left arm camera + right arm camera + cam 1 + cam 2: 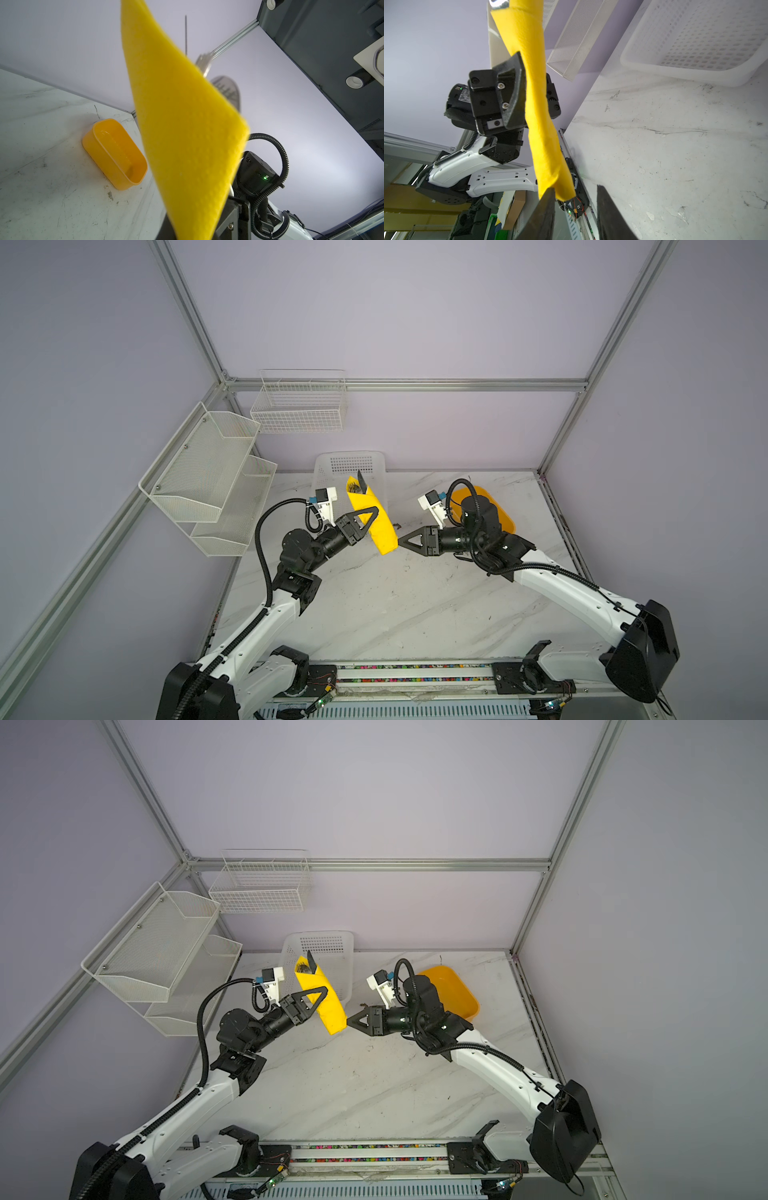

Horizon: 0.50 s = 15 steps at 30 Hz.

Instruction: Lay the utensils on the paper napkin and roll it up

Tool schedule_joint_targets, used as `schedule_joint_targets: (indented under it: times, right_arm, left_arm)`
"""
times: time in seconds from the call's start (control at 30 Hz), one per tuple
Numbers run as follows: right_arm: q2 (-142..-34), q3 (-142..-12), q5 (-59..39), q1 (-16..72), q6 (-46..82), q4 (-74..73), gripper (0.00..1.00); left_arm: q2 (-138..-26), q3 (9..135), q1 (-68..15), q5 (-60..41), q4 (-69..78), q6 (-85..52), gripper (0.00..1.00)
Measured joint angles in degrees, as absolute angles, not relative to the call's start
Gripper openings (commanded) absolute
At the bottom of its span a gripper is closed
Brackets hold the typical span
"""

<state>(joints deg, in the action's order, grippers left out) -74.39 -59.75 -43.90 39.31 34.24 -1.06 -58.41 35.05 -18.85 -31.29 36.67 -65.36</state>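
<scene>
The paper napkin (382,536) is already a narrow yellow roll. It is held off the tabletop (395,605) at the centre of both top views, slanting from upper left to lower right and overlapping the white basket (349,462) in the picture. The left claw (374,515) is pressed together on the roll's middle. That looks like the sensible spot, since a squeeze there should hold the wrap tight around the utensils (225,88). Their fork tines and spoon bowl poke out of the roll's far end in the left wrist view. The right claw (401,540) sits at the roll's lower end with its jaws spread. In the right wrist view one finger (547,212) touches the paper's bottom tip while the other stands apart, so nothing is pinched there. It seems placed to catch or tuck that loose end and stop the cutlery sliding out. The orange tub (505,519) stands at centre right, partly hidden by the right arm and well apart from the roll.
</scene>
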Motion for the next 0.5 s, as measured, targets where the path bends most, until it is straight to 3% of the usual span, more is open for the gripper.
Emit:
schedule_joint_targets:
  times: [0.5]
  right_arm:
    - [-74.96,-60.90,-40.80,39.31,37.19,-3.62,0.35]
  left_arm:
    - [-58.26,35.05,-18.85,-31.27,36.69,-65.36,0.04]
